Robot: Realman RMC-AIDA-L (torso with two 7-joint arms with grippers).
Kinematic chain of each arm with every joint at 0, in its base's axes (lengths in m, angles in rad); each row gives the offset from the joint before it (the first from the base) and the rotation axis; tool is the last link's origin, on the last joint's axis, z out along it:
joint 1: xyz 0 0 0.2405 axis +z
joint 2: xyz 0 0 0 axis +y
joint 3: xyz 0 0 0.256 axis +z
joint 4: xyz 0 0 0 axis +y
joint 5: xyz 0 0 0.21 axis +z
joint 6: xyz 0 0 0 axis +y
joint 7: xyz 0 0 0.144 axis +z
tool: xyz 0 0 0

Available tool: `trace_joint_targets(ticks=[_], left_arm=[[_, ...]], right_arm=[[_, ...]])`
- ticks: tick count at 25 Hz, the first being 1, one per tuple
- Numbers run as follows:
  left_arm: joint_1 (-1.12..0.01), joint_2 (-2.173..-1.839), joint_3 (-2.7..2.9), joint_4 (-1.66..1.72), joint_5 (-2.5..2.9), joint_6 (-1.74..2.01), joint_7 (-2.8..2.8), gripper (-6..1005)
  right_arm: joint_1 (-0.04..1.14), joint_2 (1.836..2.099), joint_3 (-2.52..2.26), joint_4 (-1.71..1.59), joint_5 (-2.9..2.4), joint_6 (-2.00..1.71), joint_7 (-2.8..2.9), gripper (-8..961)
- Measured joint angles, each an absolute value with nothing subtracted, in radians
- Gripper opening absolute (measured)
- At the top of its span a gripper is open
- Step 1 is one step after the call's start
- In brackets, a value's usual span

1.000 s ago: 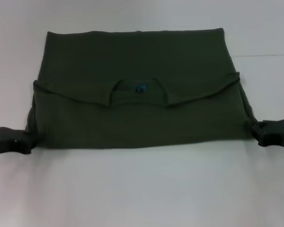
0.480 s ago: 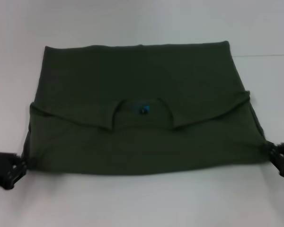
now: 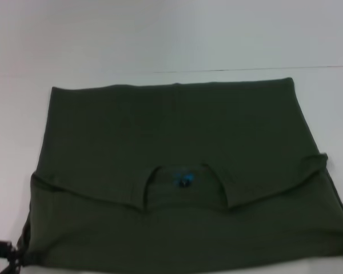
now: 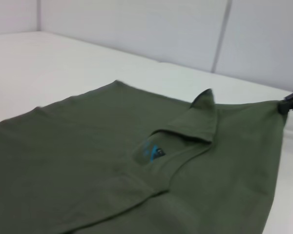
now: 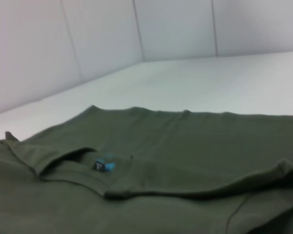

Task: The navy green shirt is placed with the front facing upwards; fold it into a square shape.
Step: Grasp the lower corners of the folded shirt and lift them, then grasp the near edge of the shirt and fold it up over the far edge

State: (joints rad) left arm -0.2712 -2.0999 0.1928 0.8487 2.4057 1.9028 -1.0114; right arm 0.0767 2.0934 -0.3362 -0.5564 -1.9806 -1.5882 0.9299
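**Head view: folded shirt spread wide, pincers at its near corners**

Head view puts the left pincer point(image 3: 1, 256) at the near left edge, a dark shape touching the shirt's point(image 3: 177, 137) near left corner. Whether its fingers are apart or together, I cannot tell; too little of it shows. At the near right edge the cloth bunches to a point, but the right pincer itself does not show in this view. In the left wrist view it appears as a small dark shape point(image 4: 291, 103) at the shirt's far corner, with the cloth drawn taut up to it; its fingers cannot be made out there either.

The shirt lies on the white worktop point(image 3: 171, 45), folded into a wide rectangle that fills most of the view. Its nearer part is a plain green layer. Over that runs a folded edge from side to side, dipping toward the middle, where the round neck opening point(image 3: 184, 181) sits with a small blue label point(image 3: 183, 180) inside it. The same label shows in the right wrist view point(image 5: 103, 165) and the left wrist view point(image 4: 150, 152), flanked by turned-up flaps of cloth. Beyond the neck the shirt lies flat and smooth up to its straight far edge. Behind it is bare worktop, then pale wall panels point(image 5: 176, 29).
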Motion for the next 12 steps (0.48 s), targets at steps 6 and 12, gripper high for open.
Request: trace_joint_targets(ticks=[6,12], left_arm=[[-0.222,-2.109,0.192,0.896,2.409,2.004,-0.970,43],[-0.232,-2.095,0.124,0.895,2.410,2.006,-1.025,43]], right_arm=[[-0.004,2.097,-0.264,-0.529,-1.983,-1.756,0.851,47],[0.021,2.090,-0.230,-0.551,-1.997,-1.768,0.955,48]])
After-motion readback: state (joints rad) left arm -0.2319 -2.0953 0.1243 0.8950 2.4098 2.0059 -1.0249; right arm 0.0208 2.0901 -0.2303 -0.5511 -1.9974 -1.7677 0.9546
